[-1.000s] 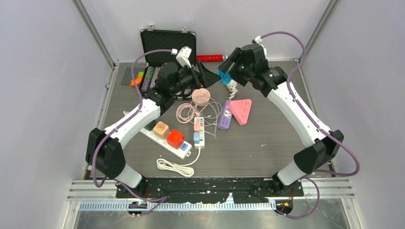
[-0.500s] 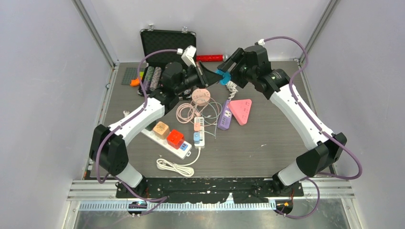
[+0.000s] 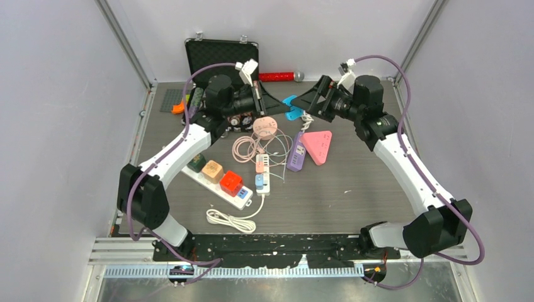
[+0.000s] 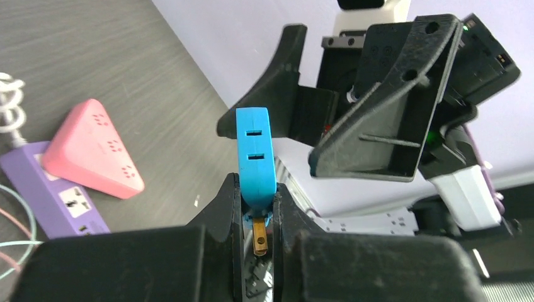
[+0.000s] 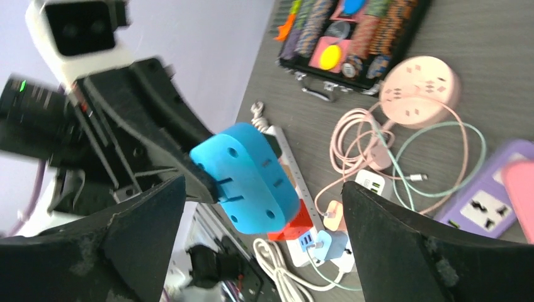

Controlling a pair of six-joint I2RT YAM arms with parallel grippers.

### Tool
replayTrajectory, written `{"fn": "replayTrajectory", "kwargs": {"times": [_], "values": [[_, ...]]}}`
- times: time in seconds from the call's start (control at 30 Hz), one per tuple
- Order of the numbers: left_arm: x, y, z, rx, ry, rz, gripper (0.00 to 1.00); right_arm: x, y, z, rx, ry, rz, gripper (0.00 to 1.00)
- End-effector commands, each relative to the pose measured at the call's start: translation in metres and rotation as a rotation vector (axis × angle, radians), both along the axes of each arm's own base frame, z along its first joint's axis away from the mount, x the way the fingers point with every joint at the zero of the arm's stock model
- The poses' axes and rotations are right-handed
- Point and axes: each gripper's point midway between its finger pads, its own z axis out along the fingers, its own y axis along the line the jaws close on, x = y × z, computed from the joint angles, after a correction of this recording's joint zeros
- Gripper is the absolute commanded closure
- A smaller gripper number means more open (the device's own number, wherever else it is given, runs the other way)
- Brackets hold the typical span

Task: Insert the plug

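Observation:
The plug [image 4: 255, 157] is a flat blue adapter with slots on its edge and a brass prong [image 4: 260, 236] at its base. My left gripper [image 4: 257, 189] is shut on its lower end and holds it in the air at the back of the table. From above, the plug [image 3: 291, 107] hangs between the two arms, with the left gripper [image 3: 280, 105] on its left. My right gripper [image 5: 263, 182] is open wide, its fingers either side of the plug [image 5: 252, 173] and apart from it. The right fingers [image 4: 384, 107] face the left wrist camera.
Below lie a long white power strip [image 3: 220, 182] with orange and red cubes, a small white strip [image 3: 262, 171], a purple strip [image 3: 296, 151], a pink triangular socket [image 3: 317, 146] and a round pink socket [image 3: 264, 126] with loose cables. A black case [image 3: 220, 53] stands at the back.
The left gripper has shut on the blue plug. The right gripper has opened and let the plug go.

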Motion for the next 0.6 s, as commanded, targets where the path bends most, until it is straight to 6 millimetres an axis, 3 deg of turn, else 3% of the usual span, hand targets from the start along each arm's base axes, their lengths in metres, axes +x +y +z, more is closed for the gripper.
{"fn": "replayTrajectory", "kwargs": {"times": [0.0, 0.1, 0.3, 0.37, 0.5, 0.57], "values": [[-0.051, 0.005, 0.055, -0.074, -0.059, -0.199, 1.00, -0.032, 0.020, 0.051, -0.002, -0.328, 0.252, 0.07], [-0.063, 0.009, 0.065, -0.090, -0.036, -0.245, 1.00, -0.042, 0.026, 0.055, 0.008, -0.355, 0.338, 0.15], [-0.073, 0.018, 0.092, -0.185, -0.031, -0.296, 1.00, -0.055, 0.036, 0.069, 0.095, -0.380, 0.430, 0.40], [-0.074, 0.021, 0.097, -0.213, -0.019, -0.309, 1.00, -0.061, 0.037, 0.077, 0.139, -0.396, 0.449, 0.42], [-0.074, 0.024, 0.101, -0.241, -0.002, -0.319, 1.00, -0.071, 0.038, 0.090, 0.199, -0.417, 0.483, 0.31], [-0.072, 0.026, 0.102, -0.244, 0.004, -0.316, 1.00, -0.074, 0.038, 0.091, 0.207, -0.415, 0.494, 0.32]]}}
